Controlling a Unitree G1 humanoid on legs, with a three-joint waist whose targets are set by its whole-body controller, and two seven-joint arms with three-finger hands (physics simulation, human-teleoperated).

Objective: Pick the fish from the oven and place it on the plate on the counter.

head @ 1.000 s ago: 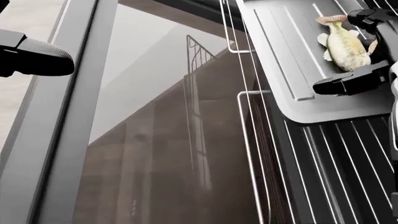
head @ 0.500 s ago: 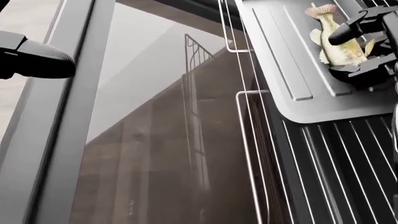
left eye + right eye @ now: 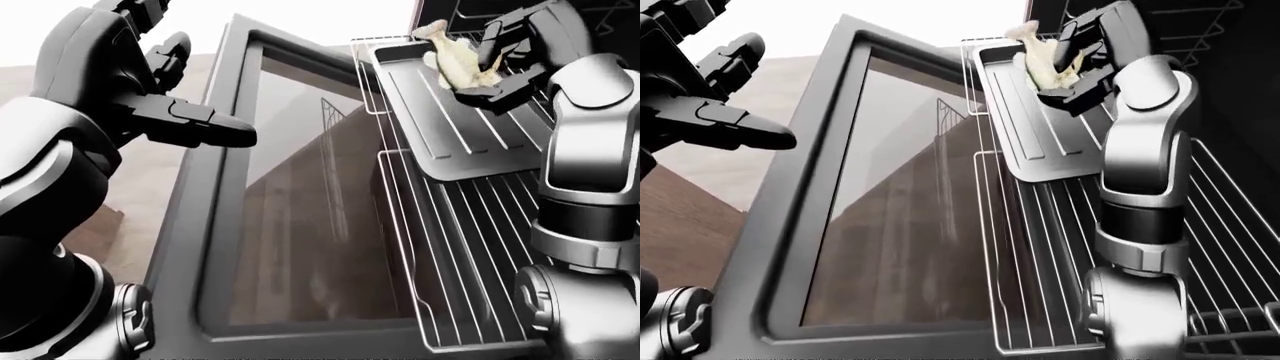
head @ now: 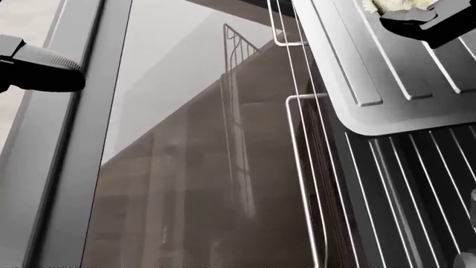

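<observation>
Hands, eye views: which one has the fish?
The right hand, its fingers closed round the fish above the grey tray. The left hand hovers empty, fingers open, beside the open oven door.

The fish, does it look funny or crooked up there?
A bit. The fish is tipped up, tail high, in the right hand, whose fingers close round it above the grey tray on the oven rack. It seems mid-lift, not spilled. Nothing else looks odd.

Oven door: glossy glass pane, matt grey metal frame. Rack: thin bright wire. Tray: smooth matt grey metal, ribbed. Fish: pale, mottled skin. Right robot hand: matt black plastic.
</observation>
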